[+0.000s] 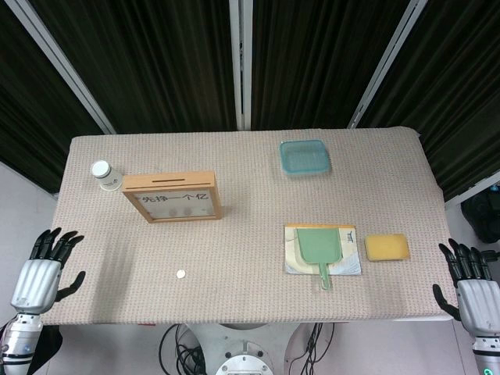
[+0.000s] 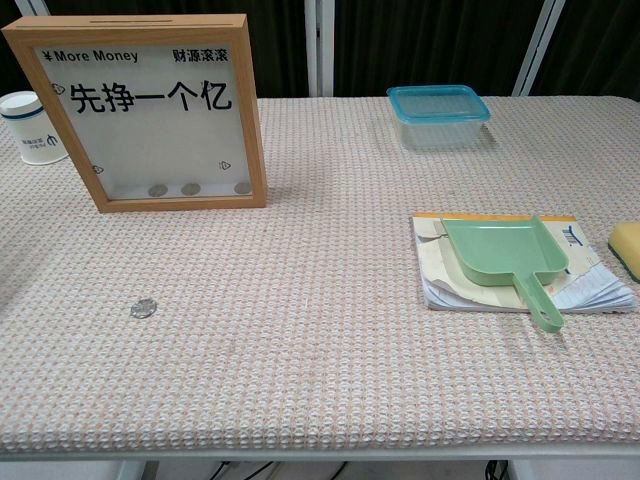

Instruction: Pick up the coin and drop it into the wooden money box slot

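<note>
A small silver coin (image 1: 180, 274) (image 2: 143, 308) lies flat on the woven mat near the table's front left. Behind it stands the wooden money box (image 1: 172, 197) (image 2: 150, 110), upright with a glass front, a slot along its top edge and a few coins inside at the bottom. My left hand (image 1: 43, 269) hovers beside the table's left edge, fingers spread, holding nothing. At the right edge my right hand (image 1: 469, 283) is likewise spread and empty. Neither hand appears in the chest view.
A white paper cup (image 1: 102, 174) (image 2: 30, 127) stands left of the box. A teal lidded container (image 1: 305, 157) (image 2: 440, 115) sits at the back. A green dustpan (image 1: 320, 248) (image 2: 505, 258) rests on a booklet, with a yellow sponge (image 1: 387, 247) (image 2: 627, 250) to its right.
</note>
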